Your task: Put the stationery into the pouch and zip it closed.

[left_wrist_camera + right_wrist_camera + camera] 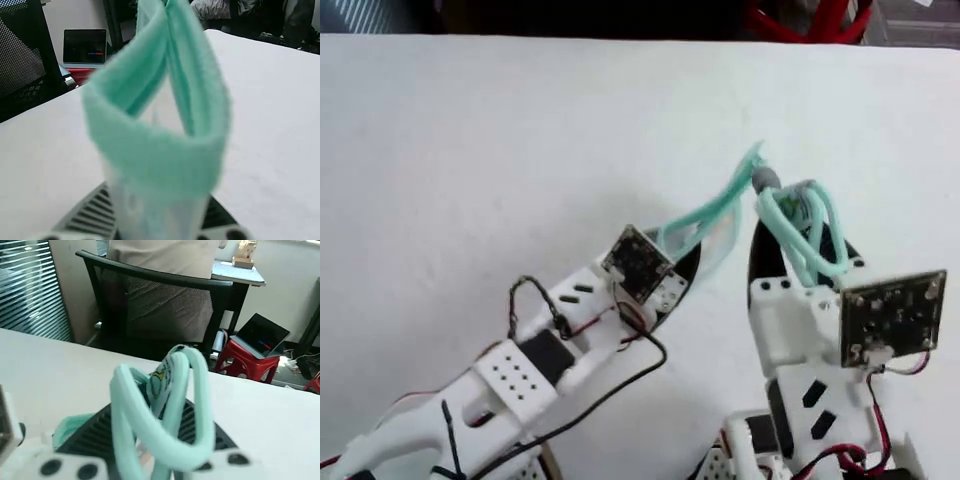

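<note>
Mid-table, left gripper (692,262): holds mint pouch (715,212) propped open;
right gripper (798,262): clamps looped cord (807,215), likely ready for loading

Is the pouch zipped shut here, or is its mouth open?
Open. In the left wrist view the pouch has its two green edges bowed apart around a gap, and the high view shows them separated too.

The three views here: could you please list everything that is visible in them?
Translucent pouch with mint-green fabric edging: one, clear and mint, held above the table.
Looped mint-green cord: one bundle, mint, at the right arm's tip.
White table: one, white, under both arms.
Black mesh chair: one, black, beyond the table.
Red stool: one, red, on the floor.
Left arm's fingers: one pair, black, shut on the pouch.
Right arm: one, white, beside the left.
</note>
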Robot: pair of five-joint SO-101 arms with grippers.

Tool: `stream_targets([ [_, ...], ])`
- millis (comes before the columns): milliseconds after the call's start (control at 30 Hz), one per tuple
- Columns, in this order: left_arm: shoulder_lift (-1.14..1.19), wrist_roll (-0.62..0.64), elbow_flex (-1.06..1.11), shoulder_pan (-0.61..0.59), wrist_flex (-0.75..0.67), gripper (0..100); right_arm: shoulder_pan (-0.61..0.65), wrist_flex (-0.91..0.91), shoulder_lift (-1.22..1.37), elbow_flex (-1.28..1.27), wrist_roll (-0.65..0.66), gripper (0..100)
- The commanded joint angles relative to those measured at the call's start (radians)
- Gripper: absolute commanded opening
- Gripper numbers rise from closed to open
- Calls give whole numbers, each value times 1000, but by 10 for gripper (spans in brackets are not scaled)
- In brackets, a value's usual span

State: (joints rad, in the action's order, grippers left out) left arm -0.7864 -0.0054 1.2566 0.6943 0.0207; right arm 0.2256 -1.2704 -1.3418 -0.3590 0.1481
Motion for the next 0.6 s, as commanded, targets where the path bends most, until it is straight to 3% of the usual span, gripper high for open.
stream_targets([
  [0,7,-5,-20,-19,-12,23,88,-88,31,170,6,19],
  [267,7,-5,-20,-21,-12,23,189,-228,148,327,14,19],
  [500,7,-5,-20,-48,-11,23,173,-223,203,362,104,19],
  [567,7,-5,-20,-47,-11,23,108,-205,216,351,101,23],
])
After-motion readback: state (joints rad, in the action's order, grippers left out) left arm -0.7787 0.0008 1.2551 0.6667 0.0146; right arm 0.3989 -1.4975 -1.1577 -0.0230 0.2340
